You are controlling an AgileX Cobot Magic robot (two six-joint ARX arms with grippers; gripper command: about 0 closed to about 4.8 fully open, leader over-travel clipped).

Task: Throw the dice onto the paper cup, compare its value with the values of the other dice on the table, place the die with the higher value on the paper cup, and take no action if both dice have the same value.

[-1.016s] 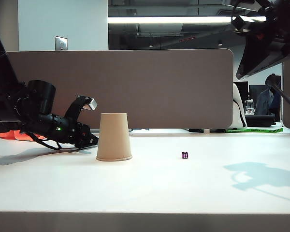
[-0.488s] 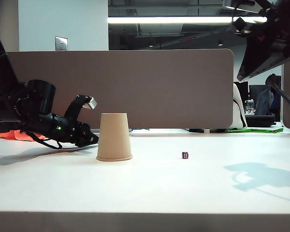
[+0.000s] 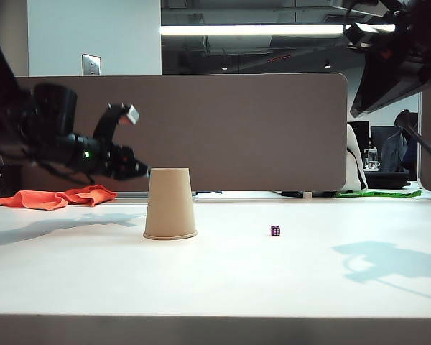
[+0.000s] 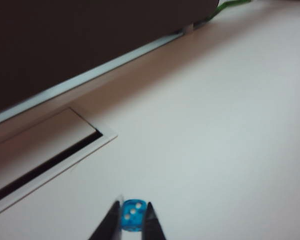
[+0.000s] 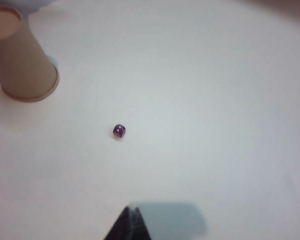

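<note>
1. The left gripper (image 3: 138, 171) has lifted off the white worktop (image 3: 223, 280) to about cup-top height, left of the upturned tan paper cup (image 3: 169, 203), jaws clamped on the tiny bright blue die (image 4: 132, 215). It looks ready to throw.
2. The cup's long axis stands vertical, rim down; the dark purple die (image 3: 274, 231) lies to its right.
3. The right gripper (image 5: 129, 223) hangs high, jaws together.

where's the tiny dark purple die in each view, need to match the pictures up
Exterior view: the tiny dark purple die with pale pips lies on the white table, right of the upside-down tan paper cup.
Left wrist view: not in it; only the left gripper pinching the bright blue die.
Right wrist view: mid-picture, apart from the cup, beyond the right gripper.
Shared landmark: the cup.
</note>
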